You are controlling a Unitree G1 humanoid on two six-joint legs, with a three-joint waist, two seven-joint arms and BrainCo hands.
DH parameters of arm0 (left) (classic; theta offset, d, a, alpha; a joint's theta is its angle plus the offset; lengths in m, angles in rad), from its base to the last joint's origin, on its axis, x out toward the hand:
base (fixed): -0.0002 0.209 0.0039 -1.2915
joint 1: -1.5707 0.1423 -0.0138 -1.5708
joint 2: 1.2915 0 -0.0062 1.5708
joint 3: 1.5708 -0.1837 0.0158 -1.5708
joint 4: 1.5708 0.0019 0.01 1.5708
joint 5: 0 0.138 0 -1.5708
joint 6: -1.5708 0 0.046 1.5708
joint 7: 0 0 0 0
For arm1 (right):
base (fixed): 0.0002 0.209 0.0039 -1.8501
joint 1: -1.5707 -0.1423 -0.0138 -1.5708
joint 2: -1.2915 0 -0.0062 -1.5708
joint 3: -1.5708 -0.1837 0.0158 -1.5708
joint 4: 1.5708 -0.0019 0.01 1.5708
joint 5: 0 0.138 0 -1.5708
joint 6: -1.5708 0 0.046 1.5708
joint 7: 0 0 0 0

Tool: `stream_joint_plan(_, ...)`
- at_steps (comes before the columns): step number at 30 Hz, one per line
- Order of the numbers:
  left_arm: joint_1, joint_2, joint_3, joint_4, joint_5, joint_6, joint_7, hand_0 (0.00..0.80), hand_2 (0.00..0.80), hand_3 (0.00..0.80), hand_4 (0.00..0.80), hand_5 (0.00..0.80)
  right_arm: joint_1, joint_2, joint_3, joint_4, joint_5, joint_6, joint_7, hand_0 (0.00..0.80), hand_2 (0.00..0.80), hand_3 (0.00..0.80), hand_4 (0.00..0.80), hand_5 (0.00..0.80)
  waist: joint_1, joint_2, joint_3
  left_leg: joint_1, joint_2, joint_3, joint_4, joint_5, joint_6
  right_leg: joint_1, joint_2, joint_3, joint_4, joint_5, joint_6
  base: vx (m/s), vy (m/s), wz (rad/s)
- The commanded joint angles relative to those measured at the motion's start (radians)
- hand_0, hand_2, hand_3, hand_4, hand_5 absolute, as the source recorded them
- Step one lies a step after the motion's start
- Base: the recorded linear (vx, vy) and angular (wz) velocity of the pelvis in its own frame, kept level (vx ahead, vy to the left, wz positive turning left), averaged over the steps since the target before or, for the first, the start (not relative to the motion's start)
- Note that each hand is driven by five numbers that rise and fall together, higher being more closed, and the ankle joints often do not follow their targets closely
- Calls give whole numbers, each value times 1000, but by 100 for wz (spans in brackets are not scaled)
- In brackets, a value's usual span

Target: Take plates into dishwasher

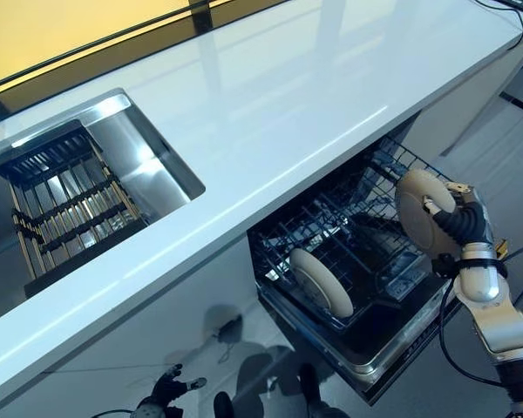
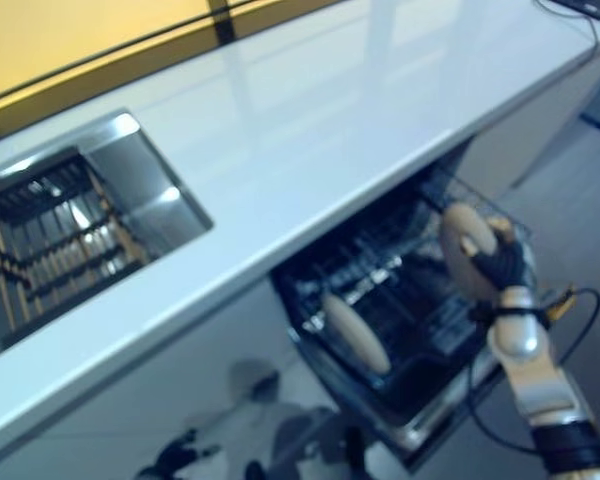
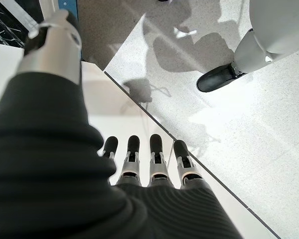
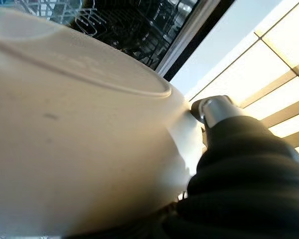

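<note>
My right hand (image 1: 458, 222) holds a cream plate (image 1: 421, 209) on edge above the right side of the pulled-out dishwasher rack (image 1: 349, 252). The same plate (image 4: 74, 129) fills the right wrist view, with the thumb (image 4: 214, 107) pinching its rim. A second cream plate (image 1: 321, 282) stands tilted in the rack's front left part. My left hand (image 1: 167, 387) hangs low by the cabinet front, well above the floor; its fingers (image 3: 149, 159) are straight and hold nothing.
A long white counter (image 1: 270, 113) runs above the dishwasher. A steel sink (image 1: 148, 165) at the left holds a dark dish drainer (image 1: 65, 200). The open dishwasher door (image 1: 375, 357) juts out below the rack. Light floor lies beyond.
</note>
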State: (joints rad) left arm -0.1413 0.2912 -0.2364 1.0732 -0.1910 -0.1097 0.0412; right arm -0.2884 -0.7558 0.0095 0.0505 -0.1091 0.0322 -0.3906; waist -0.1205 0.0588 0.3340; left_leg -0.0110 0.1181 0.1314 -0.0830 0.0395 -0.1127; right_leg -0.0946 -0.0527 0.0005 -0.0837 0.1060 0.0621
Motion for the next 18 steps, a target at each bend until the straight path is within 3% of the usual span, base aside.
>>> stream_joint_plan(1,-43,39,-37,21,-15,2,19,0,0,0,0,0,-107,5,33,-42,-84,-6,-32,800,800,800,800,800,26,-55,-27,-109,-41,-54,0,63,59,-18,18,-39,121,-100,-11,0,0,0)
stream_joint_plan(18,-108,34,-79,11,-4,4,25,0,0,0,0,0,-229,56,279,99,-388,13,-80,800,800,800,800,800,62,-39,4,-136,-53,-78,3,64,64,-53,12,-61,139,-100,-10,-15,-9,3)
